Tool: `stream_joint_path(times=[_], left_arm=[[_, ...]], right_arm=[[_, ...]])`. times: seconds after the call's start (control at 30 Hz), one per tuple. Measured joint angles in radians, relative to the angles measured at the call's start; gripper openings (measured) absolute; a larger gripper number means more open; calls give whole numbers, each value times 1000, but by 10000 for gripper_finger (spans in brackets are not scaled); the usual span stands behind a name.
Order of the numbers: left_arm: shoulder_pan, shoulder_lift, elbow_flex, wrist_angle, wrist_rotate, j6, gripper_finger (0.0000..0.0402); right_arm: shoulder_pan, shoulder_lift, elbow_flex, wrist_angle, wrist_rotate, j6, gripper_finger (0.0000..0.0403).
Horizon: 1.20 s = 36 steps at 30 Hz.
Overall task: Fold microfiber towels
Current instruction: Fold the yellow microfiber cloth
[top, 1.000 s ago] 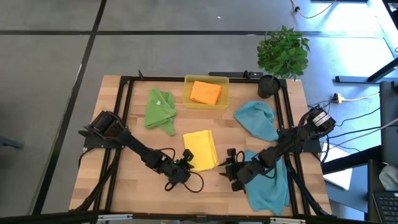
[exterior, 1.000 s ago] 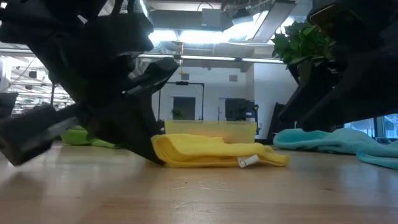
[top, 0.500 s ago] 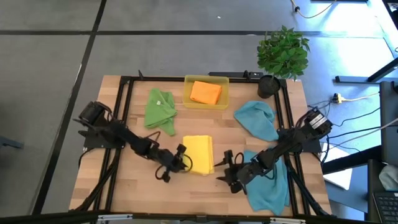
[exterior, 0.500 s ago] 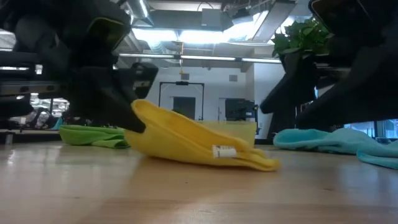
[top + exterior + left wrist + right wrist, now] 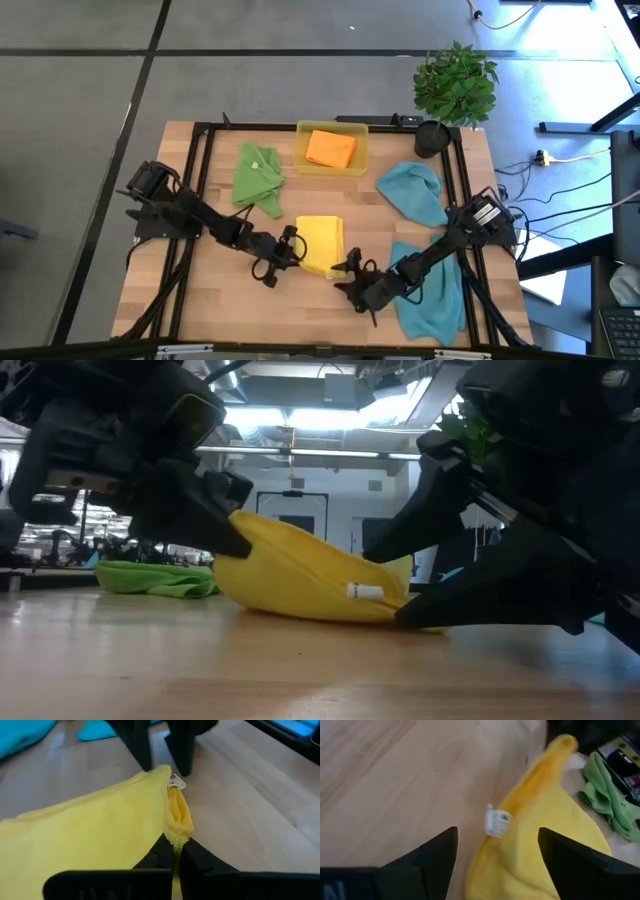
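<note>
1. The yellow towel [image 5: 321,245] lies partly folded near the middle of the tabletop [image 5: 180,300], a bit toward the front edge, between the two hands; its left corner is lifted off the wood.
2. The left hand [image 5: 285,252] sits at the towel's left side, fingers together and clamped on that raised corner [image 5: 176,832]; the wrist view shows the doubled edge pinched between the pads.
3. The right hand [image 5: 347,272] sits just off the towel's front-right corner, fingers [image 5: 572,865] spread wide, nothing held. The white tag [image 5: 496,821] and the folded edge lie straight ahead between them.
4. Key relation: the free corner lies just ahead of and left of the right hand, so a short push forward probably puts the edge between the fingers. The right hand is nearer that corner; the left already has its own.
5. The fold edge runs roughly from the front edge toward the back edge, though the lift blurs this.
6. Versus a second ago: the left hand was at the towel's front-left with the cloth flat; now the corner is up. The right hand has moved left toward the towel, and its fingers have gone further apart.
7. The green towel [image 5: 257,177], orange towel [image 5: 330,148] in the yellow tray [image 5: 301,160] and two teal towels [image 5: 415,192] [image 5: 436,300] are untouched.
</note>
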Motion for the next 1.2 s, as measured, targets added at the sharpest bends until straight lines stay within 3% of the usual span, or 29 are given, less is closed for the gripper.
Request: stream_joint_path(times=[0.37,0.63,1.0,1.2], left_arm=[[10,-1,0,64,0,-67,0],[12,-1,1,36,0,-76,0],[12,-1,1,31,26,-89,0],[12,-1,1,31,26,-89,0]], right_arm=[[1,6,42,-164,124,129,277],[10,6,41,-178,210,116,274],[18,6,40,-191,204,84,185],[18,5,41,-222,189,102,177]])
